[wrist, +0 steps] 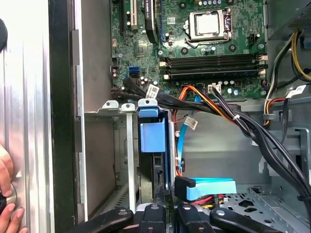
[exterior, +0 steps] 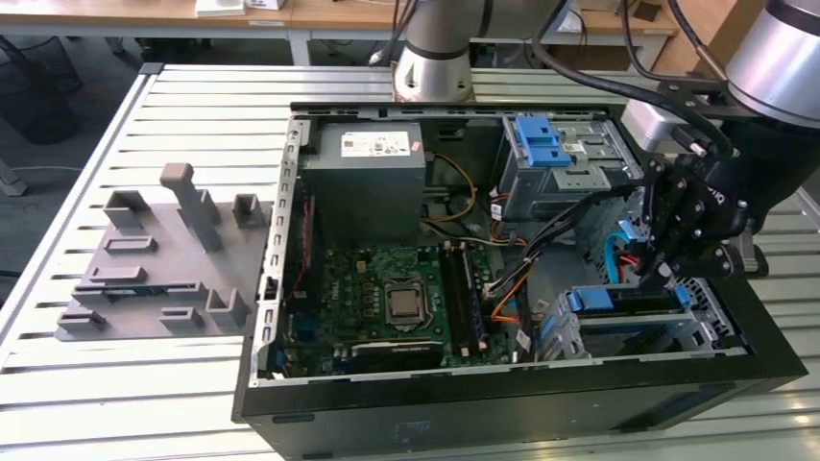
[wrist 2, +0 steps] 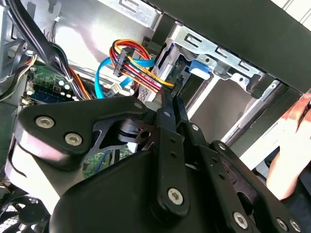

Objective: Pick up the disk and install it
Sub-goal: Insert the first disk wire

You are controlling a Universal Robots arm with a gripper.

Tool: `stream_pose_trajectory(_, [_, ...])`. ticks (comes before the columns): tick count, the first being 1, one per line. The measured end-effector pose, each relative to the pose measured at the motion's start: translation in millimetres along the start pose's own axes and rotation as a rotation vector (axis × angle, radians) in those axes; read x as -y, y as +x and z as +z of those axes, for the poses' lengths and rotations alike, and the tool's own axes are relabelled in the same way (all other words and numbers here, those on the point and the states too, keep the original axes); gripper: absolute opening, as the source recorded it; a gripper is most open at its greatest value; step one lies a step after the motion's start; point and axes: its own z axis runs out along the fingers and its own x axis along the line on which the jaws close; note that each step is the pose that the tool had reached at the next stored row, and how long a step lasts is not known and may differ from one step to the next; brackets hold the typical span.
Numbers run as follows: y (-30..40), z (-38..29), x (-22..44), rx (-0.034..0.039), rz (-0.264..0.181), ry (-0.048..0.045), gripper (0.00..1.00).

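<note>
End effector (wrist: pixel 163 206) clamped on disk (wrist: pixel 154 160) in drive cage (exterior: pixel 640 322); first wrist view adds hand (wrist: pixel 7 191).

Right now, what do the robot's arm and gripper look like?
The arm is silver-grey metal tube with black cables running along it. The gripper is matte black, built of flat linkage bars joined by silver screws, as both wrist views show, ending in slim black fingers.
</note>
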Motion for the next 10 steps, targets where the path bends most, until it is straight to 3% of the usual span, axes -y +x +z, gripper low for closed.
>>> stream_pose_trajectory(10, [2.8,1.5,0.2,0.0000,0.000,0.0000,0.16])
